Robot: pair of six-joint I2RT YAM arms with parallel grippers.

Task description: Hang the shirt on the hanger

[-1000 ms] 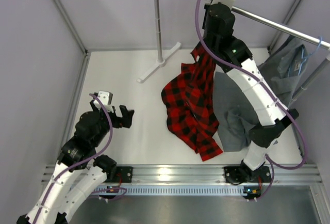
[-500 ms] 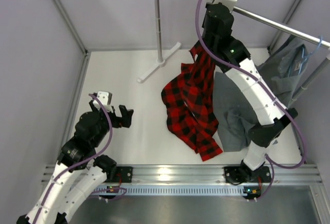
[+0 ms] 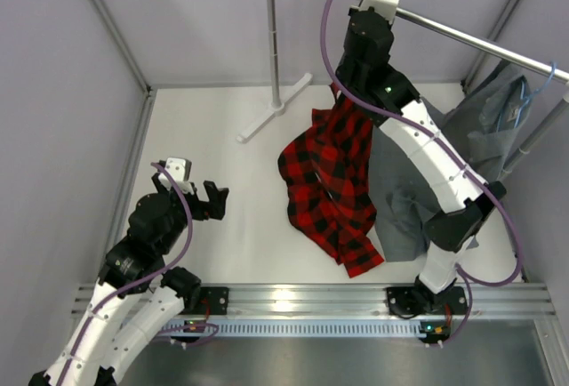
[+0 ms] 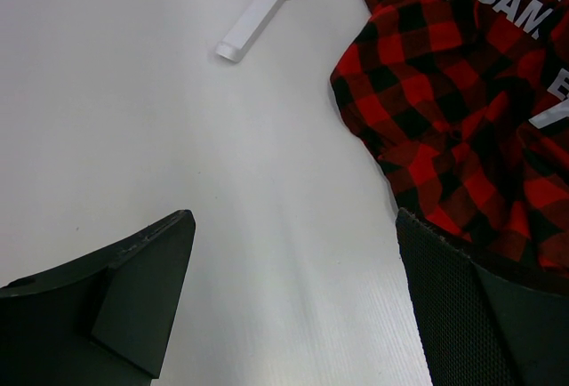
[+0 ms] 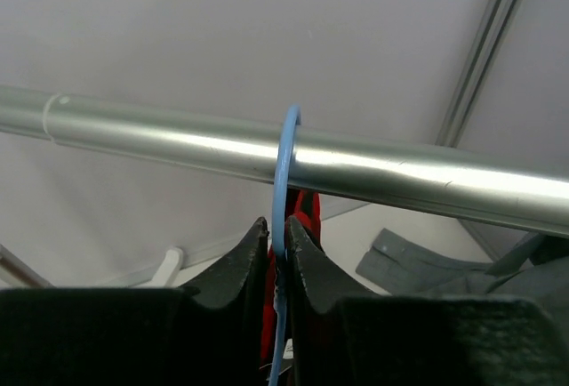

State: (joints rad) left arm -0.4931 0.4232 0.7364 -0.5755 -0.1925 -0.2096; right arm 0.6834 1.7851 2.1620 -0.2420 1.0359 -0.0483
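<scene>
Right gripper (image 5: pixel 277 226): clenched on the thin neck of the hanger (image 5: pixel 286 164), both jaws pressed against the blue wire just under its hook; raised high over the far edge of the table (image 3: pixel 204 128)

Hanger: only the hook and neck show; the hook arcs up across the rail (image 5: pixel 178 141), its top level with the rail's upper edge; whether it has caught over the bar I cannot tell

Shirt (image 3: pixel 331 181): hangs from under the right gripper near the far edge; drapes down right of centre, its lower hem lying on the table short of the near edge; white lettering shows on the inner panel in the left wrist view

Left gripper (image 4: pixel 293 217): released, jaws spread wide with nothing between them; held well above the table on the left side, the shirt off to its right and well apart

Deciding relation: the rail's long axis runs from the far edge toward the right edge; the hook's plane stands crosswise to it, directly above the right gripper; the right arm is at the spot, the left far from it

Judgement: the shirt seems to be on the hanger already; what remains looks like seating the hook on the rail

Nearby: grey garment (image 3: pixel 400 199) just beside the shirt on its right; rack foot (image 4: pixel 258 17) toward the far edge
</scene>
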